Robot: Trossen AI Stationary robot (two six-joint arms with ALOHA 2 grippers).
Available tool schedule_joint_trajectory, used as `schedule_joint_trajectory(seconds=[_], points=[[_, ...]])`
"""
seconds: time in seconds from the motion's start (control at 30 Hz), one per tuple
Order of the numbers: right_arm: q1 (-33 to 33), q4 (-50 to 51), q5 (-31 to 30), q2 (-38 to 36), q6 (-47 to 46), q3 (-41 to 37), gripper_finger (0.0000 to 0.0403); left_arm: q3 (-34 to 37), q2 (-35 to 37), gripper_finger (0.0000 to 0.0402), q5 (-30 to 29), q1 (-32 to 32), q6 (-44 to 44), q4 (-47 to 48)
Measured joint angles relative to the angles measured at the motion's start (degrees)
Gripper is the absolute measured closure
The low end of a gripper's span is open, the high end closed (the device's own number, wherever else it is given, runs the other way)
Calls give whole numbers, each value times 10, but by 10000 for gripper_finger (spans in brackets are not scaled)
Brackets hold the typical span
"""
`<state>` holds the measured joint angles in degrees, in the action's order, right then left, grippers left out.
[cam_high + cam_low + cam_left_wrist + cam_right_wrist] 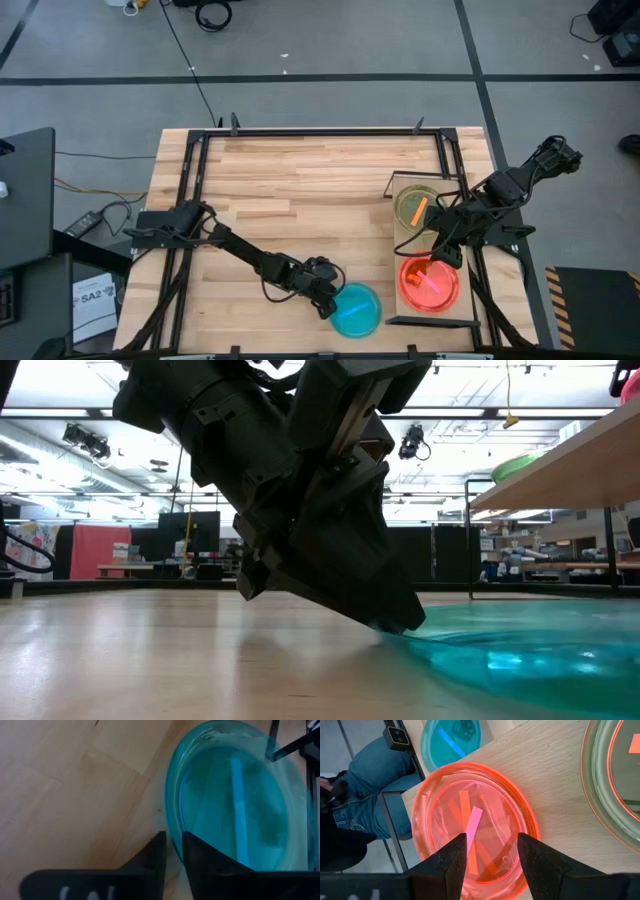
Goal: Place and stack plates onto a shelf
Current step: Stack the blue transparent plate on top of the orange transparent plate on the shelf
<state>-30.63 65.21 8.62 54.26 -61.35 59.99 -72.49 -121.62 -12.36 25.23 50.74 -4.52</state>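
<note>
A teal plate [357, 310] lies on the table top near its near edge, beside the shelf. My left gripper [325, 300] is at the plate's left rim, closing on it [174, 845]. The shelf [400, 183], a light-wood board in a black frame, stands at the table's right. On it rest a green plate [418, 205] with something orange in it, and an orange plate stack [430, 285] toward the near end. My right gripper [492, 852] hovers open over the orange stack [470, 820], touching nothing. In the low view the left gripper [330, 560] fills the picture beside the teal plate [520, 650]. My left gripper is astride the teal plate's left rim [172, 832], not yet pinching it, with one finger [200, 860] inside the plate and the other [152, 855] outside. The fingers come slanting down from the table's left. The plate's bottom lies on the table.
A person in jeans [365, 795] sits just beyond the table's near edge by the shelf. The black metal frame [190, 180] runs along the table's left, far and right sides. Bare wood [300, 190] lies at the table's middle and far side.
</note>
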Motion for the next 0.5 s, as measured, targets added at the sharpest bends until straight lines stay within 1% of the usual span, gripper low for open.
schedule_joint_trajectory(seconds=[0.17, 0.27, 0.5], points=[[0, 0, 0, 0, 0, 0, 221, 0, 0, 372, 0, 0, 0, -1], [0, 0, 0, 0, 0, 0, 221, 0, 0, 389, 0, 0, 0, -3], [0, 0, 0, 0, 0, 0, 221, 0, 4, 395, 0, -1, 0, 2]])
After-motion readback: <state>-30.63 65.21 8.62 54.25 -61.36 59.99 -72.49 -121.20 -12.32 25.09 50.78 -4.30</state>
